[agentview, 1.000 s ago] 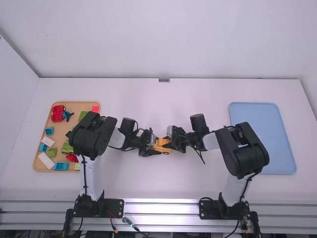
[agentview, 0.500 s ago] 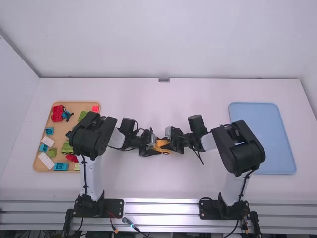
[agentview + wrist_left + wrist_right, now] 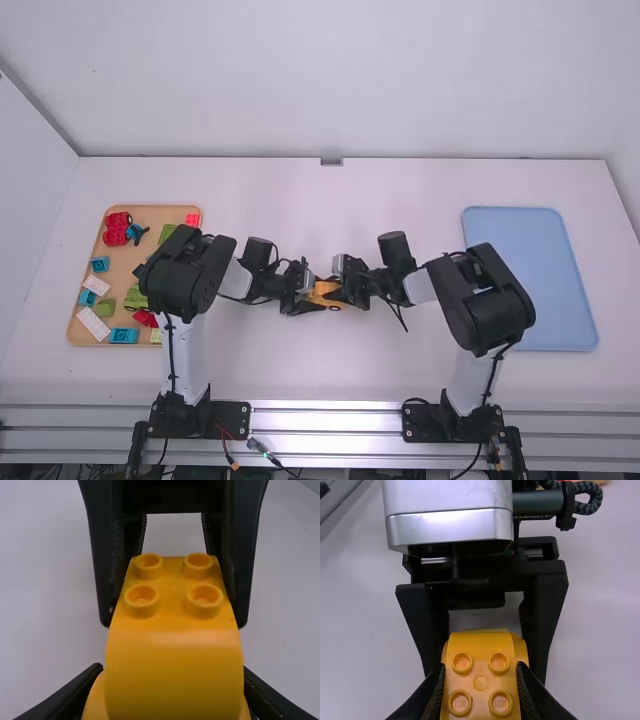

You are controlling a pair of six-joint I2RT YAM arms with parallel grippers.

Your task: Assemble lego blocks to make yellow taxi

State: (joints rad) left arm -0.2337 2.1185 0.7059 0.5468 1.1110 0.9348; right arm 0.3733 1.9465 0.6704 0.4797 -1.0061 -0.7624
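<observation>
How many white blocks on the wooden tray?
2. One white block is by the tray's left edge, the other by its bottom left corner. The left arm may hide more.

High view bright, light soft and even over the white table [image 3: 330,370]; shadows faint. Hard glare along the metal rail [image 3: 325,416] at the near edge. Left wrist view dimmer, pale sheen on the curved yellow block [image 3: 172,675]. Right wrist view: bright highlight on the silver casing [image 3: 450,530].
</observation>
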